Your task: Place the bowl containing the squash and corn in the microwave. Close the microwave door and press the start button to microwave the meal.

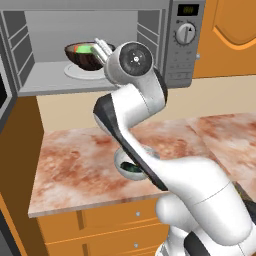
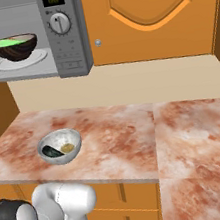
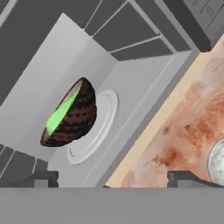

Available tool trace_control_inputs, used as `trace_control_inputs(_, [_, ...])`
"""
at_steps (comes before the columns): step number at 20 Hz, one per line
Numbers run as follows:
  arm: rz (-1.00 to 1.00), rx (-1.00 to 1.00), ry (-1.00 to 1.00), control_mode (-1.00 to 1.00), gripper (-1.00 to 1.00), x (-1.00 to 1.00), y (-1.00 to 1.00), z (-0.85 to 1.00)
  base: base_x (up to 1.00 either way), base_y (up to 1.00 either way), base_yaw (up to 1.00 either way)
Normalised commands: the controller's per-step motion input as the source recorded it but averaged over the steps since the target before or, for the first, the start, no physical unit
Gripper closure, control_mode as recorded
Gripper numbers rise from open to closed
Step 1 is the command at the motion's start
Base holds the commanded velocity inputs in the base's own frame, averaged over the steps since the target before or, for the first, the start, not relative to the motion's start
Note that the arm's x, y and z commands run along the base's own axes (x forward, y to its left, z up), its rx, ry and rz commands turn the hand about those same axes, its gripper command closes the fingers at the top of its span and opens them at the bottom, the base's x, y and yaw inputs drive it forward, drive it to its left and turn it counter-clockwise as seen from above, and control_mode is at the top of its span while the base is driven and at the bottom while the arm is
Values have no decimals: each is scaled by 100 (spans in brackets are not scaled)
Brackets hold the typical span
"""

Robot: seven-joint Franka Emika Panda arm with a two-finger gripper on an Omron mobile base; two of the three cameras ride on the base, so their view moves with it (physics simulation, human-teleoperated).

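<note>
1. The bowl (image 2: 15, 48) sits on the white turntable plate (image 2: 38, 56) inside the microwave (image 2: 66, 48), which stands open
2. The corn (image 2: 9, 42) shows bright green in the bowl; a bit of orange-red squash (image 1: 74, 48) peeks at its left rim
3. The gripper (image 3: 112, 177) hangs just outside the oven's open front, jaws spread wide, holding nothing
4. A pale grey speckled bowl (image 2: 60, 146) rests near the worktop's (image 2: 137, 138) front edge, below the microwave

I see a dark brown, wood-grained bowl (image 3: 72, 116) holding bright green corn (image 3: 61, 114), a mottled red-and-cream desk (image 2: 136, 133), and a grey speckled bowl (image 2: 60, 146).
</note>
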Motion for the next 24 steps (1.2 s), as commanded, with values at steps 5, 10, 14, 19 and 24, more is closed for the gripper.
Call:
trace_control_inputs(5, [26,-29,12,-100,-100,-53,-30,1,0,0,0])
trace_control_inputs(10, [30,-41,11,-100,-100,-41,-12,0,0,0,0])
trace_control_inputs(14, [27,-48,1,-100,-100,-49,0,0,0,0,0])
trace_control_inputs(19, [28,-48,6,-100,-100,-37,-5,-14,0,0,0])
trace_control_inputs(24, [25,-44,15,-100,-100,-11,-10,-39,0,0,0])
